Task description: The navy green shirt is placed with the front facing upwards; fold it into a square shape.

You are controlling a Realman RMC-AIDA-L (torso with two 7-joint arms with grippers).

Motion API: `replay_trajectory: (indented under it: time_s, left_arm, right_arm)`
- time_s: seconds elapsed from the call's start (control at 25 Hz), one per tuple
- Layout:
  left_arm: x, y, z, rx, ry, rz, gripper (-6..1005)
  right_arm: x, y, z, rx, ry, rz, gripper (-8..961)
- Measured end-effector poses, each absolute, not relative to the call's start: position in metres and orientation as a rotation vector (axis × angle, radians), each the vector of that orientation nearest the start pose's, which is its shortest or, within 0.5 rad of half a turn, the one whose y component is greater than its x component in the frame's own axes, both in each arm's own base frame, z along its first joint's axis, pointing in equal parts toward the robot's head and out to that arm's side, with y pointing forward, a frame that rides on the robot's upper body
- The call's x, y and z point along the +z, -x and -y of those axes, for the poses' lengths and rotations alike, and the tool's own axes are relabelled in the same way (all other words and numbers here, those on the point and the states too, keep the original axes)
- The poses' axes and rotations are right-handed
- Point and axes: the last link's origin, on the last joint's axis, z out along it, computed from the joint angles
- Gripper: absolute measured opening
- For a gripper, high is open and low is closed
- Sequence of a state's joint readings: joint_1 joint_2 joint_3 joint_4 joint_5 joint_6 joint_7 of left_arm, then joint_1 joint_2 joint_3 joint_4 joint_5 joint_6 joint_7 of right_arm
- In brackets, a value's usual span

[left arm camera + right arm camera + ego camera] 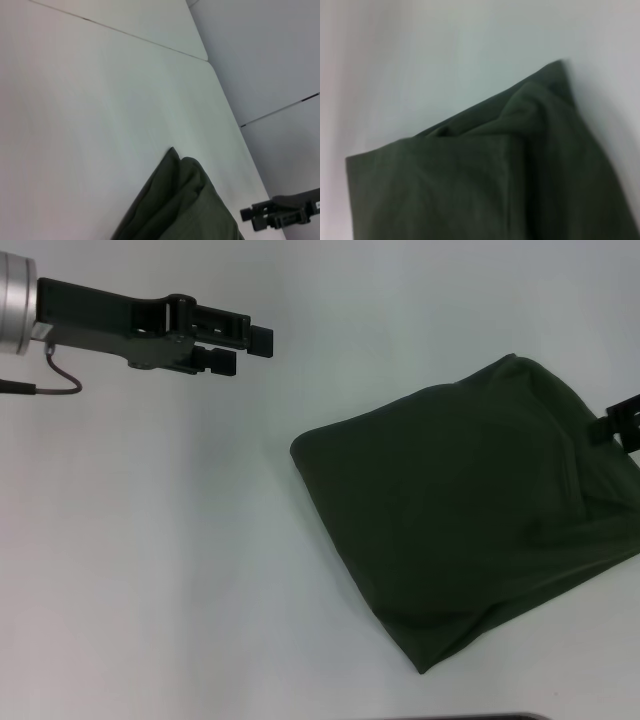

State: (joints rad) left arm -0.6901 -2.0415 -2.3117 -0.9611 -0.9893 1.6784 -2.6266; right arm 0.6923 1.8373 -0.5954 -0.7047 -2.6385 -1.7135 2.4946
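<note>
The navy green shirt (470, 510) lies on the white bench (180, 570), over toward the robot's right side; it's already a compact, roughly four-sided packet, only plain dark cloth showing, no lettering or label visible from any view; edges are soft & a bit puffy, the near corner runs to a point, and a doubled fold line crosses the right part; so, to my eye, the folding is about done and what's in hand is the let-go/tidy stage, not a fresh fold.

Right tool (622, 425) sits at the packet's far right edge, mostly cut off by the frame; it's at the cloth's edge, perhaps touching, but I can't tell if it's pinching fabric or just beside it, and can't tell its opening; the right wrist view shows only the bundle's layered corner close up, no fingers.

Left tool (245, 348) is up off the bench, well apart from the shirt, on the robot's left; its two fingers (262, 340) stand wide apart, holding nothing; the left wrist view looks across bare bench to the shirt's corner with the other arm's tool (280, 212) beyond.

Next move, as I judge it: right arm needs to move further in over the shirt and close again w/o dragging the top layer, since loose layers would slide easily; if the shape is to be squarer, the pointed near corner wants tucking or pressing flat.
</note>
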Motion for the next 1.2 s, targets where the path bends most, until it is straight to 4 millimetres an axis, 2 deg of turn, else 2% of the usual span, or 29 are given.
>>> replay_trajectory:
  time_s: [0.72,1.2]
  left_arm:
    - [0.033,0.189,-0.368,-0.427,2.531,1.791,708]
    - [0.04,0.21,-0.362,-0.395,2.484,1.867,706]
  right_arm:
    - [0.069,-0.303,-0.35,-0.071,2.306,-1.876,641]
    - [0.059,-0.296,-0.353,-0.07,2.351,-1.863,607]
